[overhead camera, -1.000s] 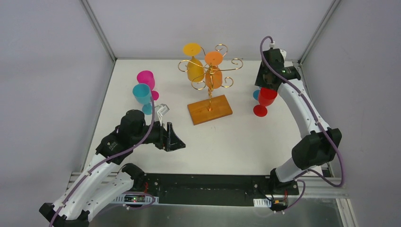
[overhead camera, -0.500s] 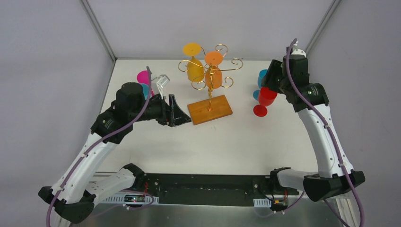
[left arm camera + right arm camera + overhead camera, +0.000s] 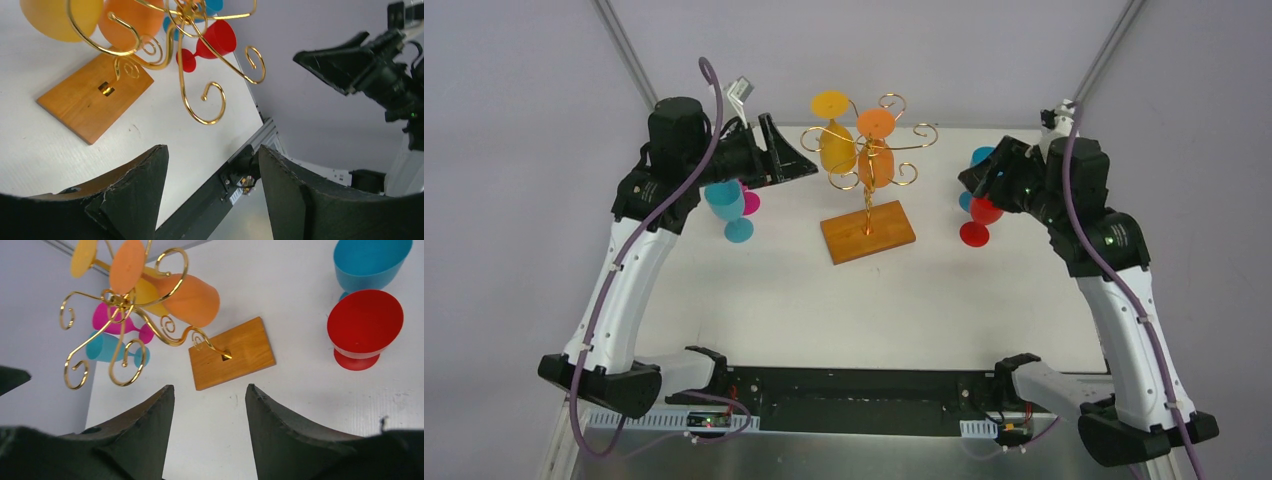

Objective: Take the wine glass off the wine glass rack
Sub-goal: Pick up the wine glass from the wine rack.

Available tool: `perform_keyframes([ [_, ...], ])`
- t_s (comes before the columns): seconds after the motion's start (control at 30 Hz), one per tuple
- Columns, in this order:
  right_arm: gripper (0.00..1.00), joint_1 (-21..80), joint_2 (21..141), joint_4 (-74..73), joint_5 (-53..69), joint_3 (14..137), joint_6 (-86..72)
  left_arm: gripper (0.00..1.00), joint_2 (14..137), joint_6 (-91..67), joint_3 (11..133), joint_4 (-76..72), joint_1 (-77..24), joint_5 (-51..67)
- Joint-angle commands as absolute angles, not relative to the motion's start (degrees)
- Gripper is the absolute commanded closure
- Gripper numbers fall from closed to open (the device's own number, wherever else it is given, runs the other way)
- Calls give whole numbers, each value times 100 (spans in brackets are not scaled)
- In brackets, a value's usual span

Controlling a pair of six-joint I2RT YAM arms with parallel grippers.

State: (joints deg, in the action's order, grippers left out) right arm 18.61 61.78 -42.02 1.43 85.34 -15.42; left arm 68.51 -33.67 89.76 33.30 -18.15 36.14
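While my left claw [image 3: 212, 150], spread and empty, is hovering just left of the wine glass rack [image 3: 879, 235], the yellow wine glass [image 3: 836, 150] is hanging inverted in its scrolls; judging it light, rigid, slick, I am favouring its bowl.

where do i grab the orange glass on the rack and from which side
Probably the bowl of the orange glass: it hangs foot-up, bowl below the scrolls of the wine glass rack. Come from the right with the open right gripper; the yellow glass crowds its left.
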Motion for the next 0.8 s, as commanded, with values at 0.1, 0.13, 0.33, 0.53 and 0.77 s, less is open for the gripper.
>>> perform_keyframes([
  [0.1, 42, 1951, 5467, -3755, 664, 8238, -1854, 33, 7309, -3879, 9455, 2772, -1371, 3909],
  [0.13, 42, 1953, 5372, -3733, 732, 8183, -1885, 33, 7391, -3944, 9481, 2673, -1314, 3914],
  [0.33, 41, 1965, 4787, -3628, 1145, 7915, -2048, 33, 8001, -4291, 9912, 2262, -1018, 3930],
  [0.53, 41, 1968, 4101, -3565, 1371, 7707, -2205, 34, 8639, -4711, 10235, 1875, -865, 3935],
  [0.77, 40, 1967, 3579, -3600, 1538, 7611, -2352, 36, 9321, -5173, 10318, 1367, -835, 3938],
])
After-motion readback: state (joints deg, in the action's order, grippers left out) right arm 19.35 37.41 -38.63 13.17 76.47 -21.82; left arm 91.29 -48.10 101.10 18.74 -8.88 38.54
